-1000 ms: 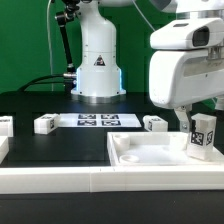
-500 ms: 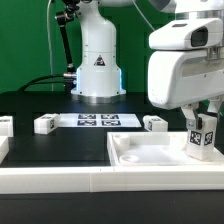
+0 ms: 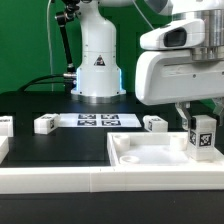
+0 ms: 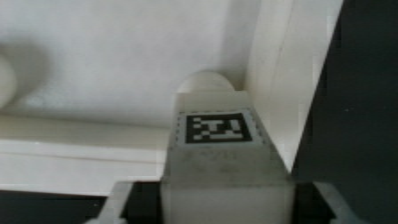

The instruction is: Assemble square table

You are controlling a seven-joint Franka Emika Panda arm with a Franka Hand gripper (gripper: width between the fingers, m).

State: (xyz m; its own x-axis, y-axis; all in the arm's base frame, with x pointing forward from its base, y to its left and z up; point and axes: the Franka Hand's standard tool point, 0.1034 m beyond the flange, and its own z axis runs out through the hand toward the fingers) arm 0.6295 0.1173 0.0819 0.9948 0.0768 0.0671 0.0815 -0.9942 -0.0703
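Observation:
The white square tabletop point(image 3: 150, 165) lies rim-face up at the front of the exterior view's right. My gripper point(image 3: 203, 122) is shut on a short white leg point(image 3: 203, 138) with a black-and-white tag and holds it upright over the tabletop's near right corner. In the wrist view the leg point(image 4: 222, 140) runs out from between the jaws of the gripper point(image 4: 217, 205) toward a corner of the tabletop point(image 4: 107, 60). I cannot tell whether the leg's lower end touches the tabletop. Three more legs lie on the black table point(image 3: 60, 145): one point(image 3: 44, 124) left of centre, one point(image 3: 153, 123) behind the tabletop, one point(image 3: 4, 126) at the left edge.
The marker board point(image 3: 95, 120) lies flat between two of the loose legs. The white robot base point(image 3: 97, 60) with a logo stands behind it. A long white rail point(image 3: 60, 182) runs along the table's front edge.
The arm's white wrist housing has shifted toward the exterior view's left. The held leg stays at nearly the same spot over the tabletop's corner, a touch lower.

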